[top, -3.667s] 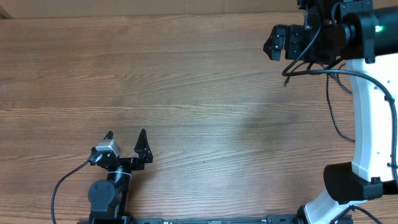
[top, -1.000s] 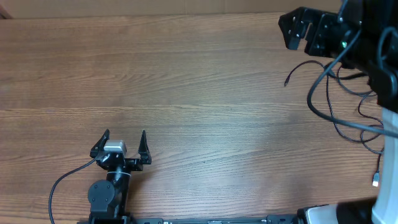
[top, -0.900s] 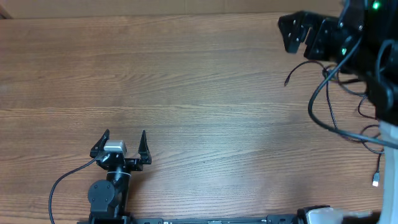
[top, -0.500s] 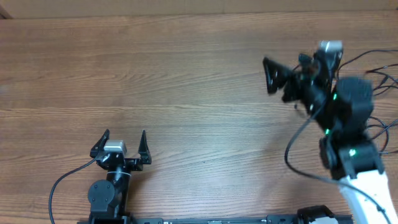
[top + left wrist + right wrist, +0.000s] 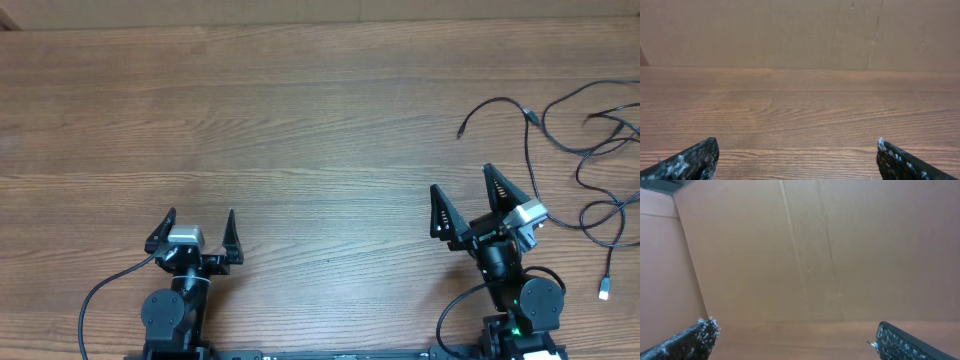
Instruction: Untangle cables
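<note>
The cables (image 5: 585,150) lie spread loose on the wooden table at the far right in the overhead view, thin black cords looping from a small plug end (image 5: 461,132) out to a silver plug (image 5: 604,291) near the right edge. My right gripper (image 5: 465,191) stands open near the front of the table, left of the cords and apart from them, nothing between its fingers. My left gripper (image 5: 200,217) is open at the front left, far from the cords. Both wrist views show only bare wood and cardboard between the fingertips (image 5: 695,159) (image 5: 900,341).
A brown cardboard wall (image 5: 800,30) runs along the table's far edge. Each arm's own thicker black cable (image 5: 100,295) curls beside its base at the front edge.
The right arm has swung down from the far right corner to the front of the table, its gripper open throughout. The cords it covered now lie in view. The left gripper has turned slightly in place.
</note>
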Action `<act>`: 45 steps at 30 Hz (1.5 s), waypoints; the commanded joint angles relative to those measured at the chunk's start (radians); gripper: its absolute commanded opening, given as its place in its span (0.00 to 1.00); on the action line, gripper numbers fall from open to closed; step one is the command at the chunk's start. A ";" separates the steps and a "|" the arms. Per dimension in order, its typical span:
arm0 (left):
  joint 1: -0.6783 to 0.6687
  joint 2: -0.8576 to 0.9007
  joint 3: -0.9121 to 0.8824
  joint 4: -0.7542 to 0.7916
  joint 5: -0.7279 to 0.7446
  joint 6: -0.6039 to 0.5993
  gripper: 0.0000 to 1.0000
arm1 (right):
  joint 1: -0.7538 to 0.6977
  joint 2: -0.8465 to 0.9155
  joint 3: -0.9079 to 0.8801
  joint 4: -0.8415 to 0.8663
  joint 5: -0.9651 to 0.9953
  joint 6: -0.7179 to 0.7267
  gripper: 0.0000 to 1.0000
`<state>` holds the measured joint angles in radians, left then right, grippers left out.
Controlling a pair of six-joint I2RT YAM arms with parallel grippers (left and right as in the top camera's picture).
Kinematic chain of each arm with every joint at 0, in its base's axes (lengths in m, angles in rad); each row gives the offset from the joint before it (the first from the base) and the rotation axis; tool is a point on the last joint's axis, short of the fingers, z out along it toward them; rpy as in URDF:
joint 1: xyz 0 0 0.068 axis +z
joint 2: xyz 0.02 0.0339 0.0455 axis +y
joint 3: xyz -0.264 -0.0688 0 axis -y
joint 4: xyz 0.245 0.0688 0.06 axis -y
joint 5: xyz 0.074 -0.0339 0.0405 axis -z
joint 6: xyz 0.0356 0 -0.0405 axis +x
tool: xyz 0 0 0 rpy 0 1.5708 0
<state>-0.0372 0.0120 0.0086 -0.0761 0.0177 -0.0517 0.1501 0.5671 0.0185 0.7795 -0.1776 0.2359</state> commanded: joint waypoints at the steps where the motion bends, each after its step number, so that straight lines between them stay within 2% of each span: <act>1: 0.004 -0.008 -0.003 -0.002 0.001 0.011 1.00 | -0.011 -0.024 -0.010 -0.031 0.023 0.003 1.00; 5: 0.004 -0.008 -0.003 -0.002 0.001 0.011 1.00 | -0.014 -0.095 -0.010 -0.209 0.028 0.000 1.00; 9: 0.004 -0.008 -0.003 -0.002 0.001 0.011 1.00 | -0.040 -0.250 -0.010 -0.489 0.067 -0.001 1.00; 12: 0.004 -0.008 -0.003 -0.002 0.001 0.011 1.00 | -0.051 -0.319 -0.010 -0.592 0.100 -0.006 1.00; 21: 0.004 -0.008 -0.003 -0.002 0.001 0.011 1.00 | -0.063 -0.562 -0.010 -0.861 0.069 -0.165 1.00; 27: 0.004 -0.008 -0.003 -0.002 0.001 0.011 1.00 | -0.063 -0.564 -0.011 -0.853 0.044 -0.298 1.00; 45: 0.004 -0.008 -0.003 -0.002 0.001 0.011 1.00 | -0.069 -0.564 -0.010 -0.865 0.136 -0.297 1.00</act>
<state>-0.0372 0.0120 0.0086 -0.0761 0.0177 -0.0517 0.0921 0.0147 0.0185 -0.0849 -0.0772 -0.0540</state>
